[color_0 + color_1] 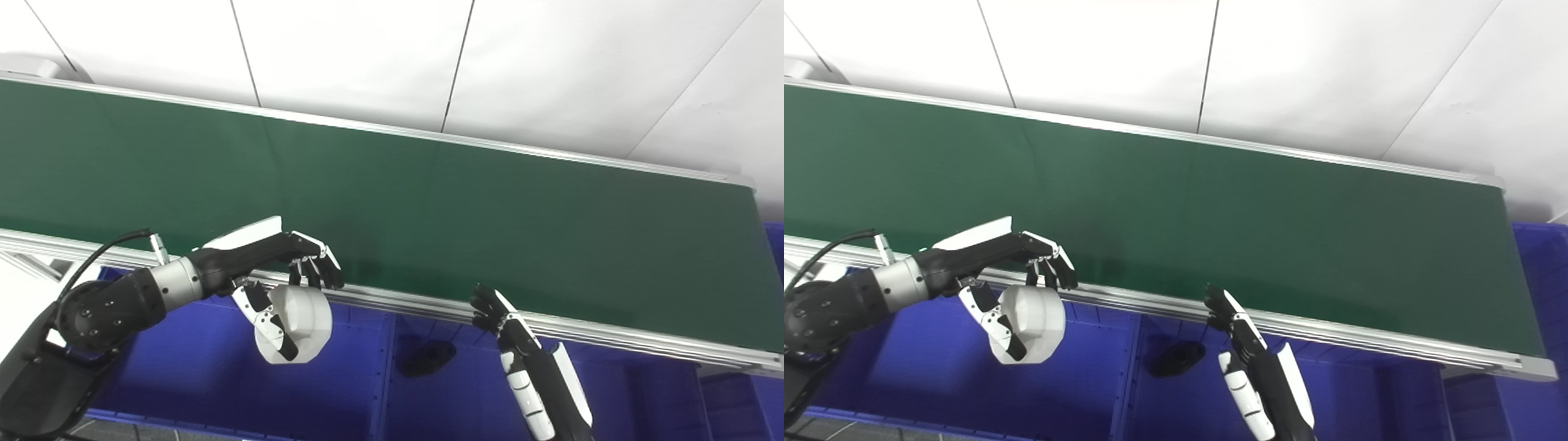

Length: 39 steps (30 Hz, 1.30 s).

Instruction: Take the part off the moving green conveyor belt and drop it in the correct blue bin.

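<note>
no readable text, labels, brands, numbers or signs on anything in view

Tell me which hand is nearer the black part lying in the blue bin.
Right. The right hand hovers at the belt rail just right of and above the black part. The left hand, holding the white part, is farther off to its left.

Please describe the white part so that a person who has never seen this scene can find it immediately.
Find the long green conveyor belt, then its near metal rail, and follow the rail towards the left. Just below it, over a blue bin, the left hand holds the white part. It is rounded and faceted, unlike the small dark object further right.
</note>
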Motion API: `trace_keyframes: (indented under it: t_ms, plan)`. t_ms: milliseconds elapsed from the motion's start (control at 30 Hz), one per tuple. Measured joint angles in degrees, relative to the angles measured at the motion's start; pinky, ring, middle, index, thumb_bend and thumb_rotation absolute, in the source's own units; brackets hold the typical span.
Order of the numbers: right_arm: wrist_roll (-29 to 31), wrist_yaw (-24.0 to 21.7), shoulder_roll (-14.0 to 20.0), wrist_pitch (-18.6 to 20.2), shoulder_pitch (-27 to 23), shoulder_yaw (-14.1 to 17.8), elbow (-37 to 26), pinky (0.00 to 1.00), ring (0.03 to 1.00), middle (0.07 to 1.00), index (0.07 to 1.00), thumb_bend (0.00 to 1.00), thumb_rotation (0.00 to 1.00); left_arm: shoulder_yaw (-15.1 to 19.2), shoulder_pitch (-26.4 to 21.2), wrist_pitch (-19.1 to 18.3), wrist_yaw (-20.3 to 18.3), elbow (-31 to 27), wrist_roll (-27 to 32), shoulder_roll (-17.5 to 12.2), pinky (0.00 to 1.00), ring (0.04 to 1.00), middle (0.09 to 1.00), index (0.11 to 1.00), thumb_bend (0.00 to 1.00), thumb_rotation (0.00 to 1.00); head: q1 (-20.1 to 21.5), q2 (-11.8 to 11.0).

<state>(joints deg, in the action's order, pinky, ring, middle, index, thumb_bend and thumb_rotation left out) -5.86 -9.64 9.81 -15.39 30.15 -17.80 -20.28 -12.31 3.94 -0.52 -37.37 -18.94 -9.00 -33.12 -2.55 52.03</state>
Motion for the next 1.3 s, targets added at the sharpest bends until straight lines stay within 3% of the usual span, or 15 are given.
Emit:
trace_keyframes:
  t_ms: [167,300,500,667,767,800,833,867,1000,1067,1167,1300]
  plan:
    - [-0.59,0.05,-0.33,0.0,0.1,0.02,-0.02,0.86,0.916,0.936,0.916,0.4,1.0,-1.87,-0.84,10.22,0.0,9.97,1.93,1.29,0.4,0.516,0.622,0.559,0.42,0.0,0.35,-0.18]
    - [-0.23,0.05,-0.49,0.0,0.19,0.14,-0.01,0.87,0.918,0.937,0.917,0.41,1.0,-3.05,-1.0,14.89,-0.09,14.35,2.29,1.64,0.41,0.515,0.629,0.559,0.42,0.0,0.35,-0.09]
    - [-0.08,0.05,-0.51,0.0,0.14,0.27,-0.01,0.87,0.918,0.937,0.918,0.41,1.0,-3.06,-1.03,17.9,-0.09,14.78,2.31,1.57,0.41,0.511,0.629,0.565,0.42,0.0,0.35,0.09]
    - [0.05,0.03,-0.56,0.0,0.05,0.42,-0.01,0.86,0.916,0.932,0.915,0.41,1.0,-3.47,-0.87,18.29,-0.46,17.25,2.29,1.45,0.39,0.504,0.655,0.588,0.42,0.0,0.44,0.35]
    - [0.08,0.01,-0.56,0.0,-0.04,0.55,-0.06,0.86,0.914,0.93,0.914,0.41,1.0,-3.76,-0.87,18.16,-1.14,17.2,2.3,1.1,0.36,0.461,0.658,0.627,0.48,0.0,0.44,0.35]
    - [0.08,0.01,-0.57,0.01,-0.04,0.6,-0.16,0.86,0.915,0.931,0.914,0.41,1.0,-3.8,-0.87,17.88,-1.49,17.12,2.38,0.89,0.36,0.442,0.667,0.656,0.65,0.0,0.44,0.44]
    - [0.1,0.01,-0.57,0.01,-0.03,0.62,-0.23,0.86,0.915,0.931,0.914,0.41,1.0,-3.83,-0.85,17.27,-1.86,16.95,2.62,0.58,0.38,0.465,0.677,0.684,0.69,0.03,0.44,0.44]
    - [0.12,0.01,-0.58,0.01,-0.03,0.62,-0.28,0.87,0.915,0.931,0.914,0.41,1.0,-3.82,-0.81,16.96,-2.23,16.78,3.25,0.21,0.44,0.533,0.703,0.722,0.72,0.12,0.44,0.61]
    - [0.16,-0.05,-0.54,0.0,-0.02,0.63,-0.46,0.87,0.919,0.933,0.916,0.4,1.0,-3.87,-0.72,17.1,-3.7,15.71,5.19,-0.86,0.79,0.833,0.838,0.832,0.74,0.47,0.35,0.88]
    - [0.6,-0.07,-0.54,0.0,0.0,0.62,-0.48,0.87,0.92,0.934,0.916,0.39,1.0,-4.05,-0.48,17.37,-4.31,14.78,5.45,-1.62,0.83,0.873,0.861,0.844,0.75,0.5,0.35,0.88]
    - [0.9,-0.09,-0.47,0.01,0.04,0.63,-0.6,0.87,0.92,0.936,0.918,0.41,1.0,-4.05,-0.25,17.39,-4.66,13.88,6.07,-2.45,0.98,0.941,0.906,0.871,0.76,0.56,0.44,1.05]
    - [0.89,-0.12,-0.37,0.02,0.27,0.63,-1.59,0.86,0.916,0.934,0.915,0.41,1.0,-4.24,0.44,17.23,-4.7,13.39,6.06,-2.56,1.0,0.961,0.925,0.884,0.78,0.56,0.44,1.32]
